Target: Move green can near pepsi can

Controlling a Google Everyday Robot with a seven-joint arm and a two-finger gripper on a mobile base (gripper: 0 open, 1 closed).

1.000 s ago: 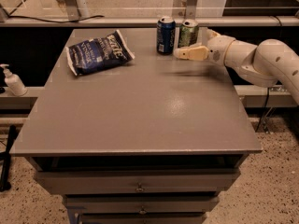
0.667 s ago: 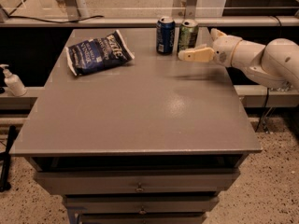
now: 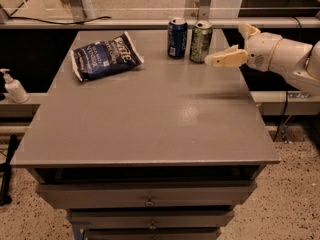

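Two cans stand side by side: green can (image 3: 201, 42), pepsi can (image 3: 177, 37); gripper (image 3: 226, 45) just beside green can, jaws wide apart, holding nothing.

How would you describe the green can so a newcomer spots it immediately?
On the grey table, look along the far edge where two drink cans stand side by side. The green can is the right one in view, nearest the robot's hand, which hovers open just to its right; its neighbour, the pepsi can, is dark blue.
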